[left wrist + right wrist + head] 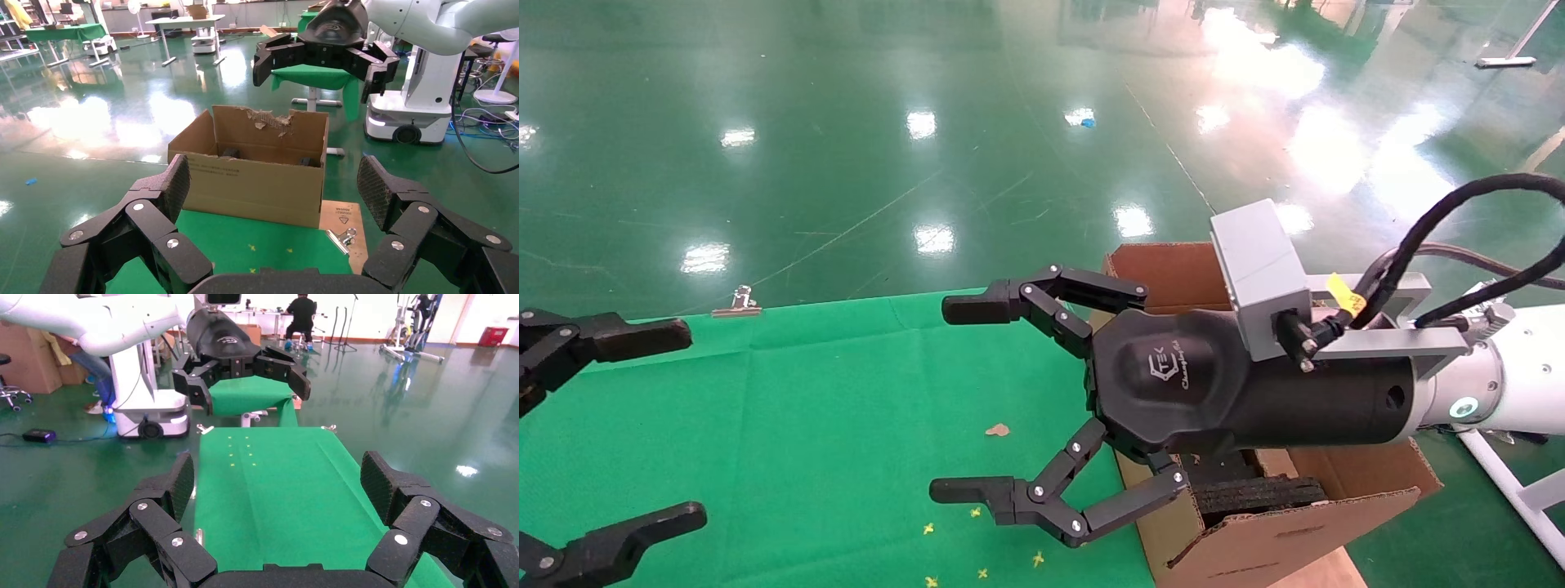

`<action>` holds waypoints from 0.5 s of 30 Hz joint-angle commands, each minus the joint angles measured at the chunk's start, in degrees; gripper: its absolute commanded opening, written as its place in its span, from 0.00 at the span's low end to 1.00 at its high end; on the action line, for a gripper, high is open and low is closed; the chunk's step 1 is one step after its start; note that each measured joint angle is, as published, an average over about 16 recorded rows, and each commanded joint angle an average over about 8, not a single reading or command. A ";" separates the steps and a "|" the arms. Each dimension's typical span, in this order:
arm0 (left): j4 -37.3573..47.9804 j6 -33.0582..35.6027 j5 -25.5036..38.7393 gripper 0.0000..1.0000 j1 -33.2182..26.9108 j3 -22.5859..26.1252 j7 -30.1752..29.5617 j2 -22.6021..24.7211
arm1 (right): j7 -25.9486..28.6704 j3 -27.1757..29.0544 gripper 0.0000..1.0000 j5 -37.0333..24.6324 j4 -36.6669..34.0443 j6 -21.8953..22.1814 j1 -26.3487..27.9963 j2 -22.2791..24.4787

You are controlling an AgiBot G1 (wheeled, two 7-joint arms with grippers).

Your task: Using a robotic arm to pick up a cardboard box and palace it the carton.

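The cardboard box is in view in the head and left wrist views. The carton (1279,539) stands at the right end of the green cloth (805,425), flaps up, with black foam inserts (1254,490) inside. My right arm, white-tubed, reaches over the carton. Its gripper (960,400) hangs open and empty above the cloth just left of the carton. The left gripper (678,425) is open and empty at the cloth's far left. In the left wrist view the left gripper (275,184) faces the carton (257,190), with the right gripper (318,61) above it. The right gripper (275,478) looks along bare cloth toward the left gripper (242,370).
A binder clip (738,302) sits at the cloth's far edge, and another clip (341,237) lies on a brown board (343,214) beside the carton. A small cardboard scrap (997,429) and yellow marks (977,513) dot the cloth. Green floor surrounds the table.
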 commanded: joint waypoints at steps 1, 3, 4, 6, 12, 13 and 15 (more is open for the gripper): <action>0.00 0.00 0.00 1.00 0.00 0.00 0.00 0.00 | 0.12 -0.24 1.00 -0.11 -0.22 0.02 0.26 -0.01; 0.00 0.00 0.00 1.00 0.00 0.00 0.00 0.00 | 0.22 -0.50 1.00 -0.27 -0.43 0.07 0.53 -0.05; 0.00 0.00 0.00 1.00 0.00 0.00 0.00 0.00 | 0.26 -0.62 1.00 -0.34 -0.52 0.09 0.64 -0.06; 0.00 0.00 0.00 1.00 0.00 0.00 0.00 0.00 | 0.34 -0.83 1.00 -0.49 -0.69 0.14 0.86 -0.09; 0.00 0.00 0.00 1.00 0.00 0.00 0.00 0.00 | 0.46 -1.26 1.00 -0.77 -1.03 0.24 1.32 -0.16; 0.00 0.00 0.00 1.00 0.00 0.00 0.00 0.00 | 0.47 -1.31 1.00 -0.80 -1.07 0.25 1.38 -0.17; 0.00 0.00 0.00 1.00 0.00 0.00 0.00 0.00 | 0.50 -1.40 1.00 -0.84 -1.14 0.28 1.47 -0.18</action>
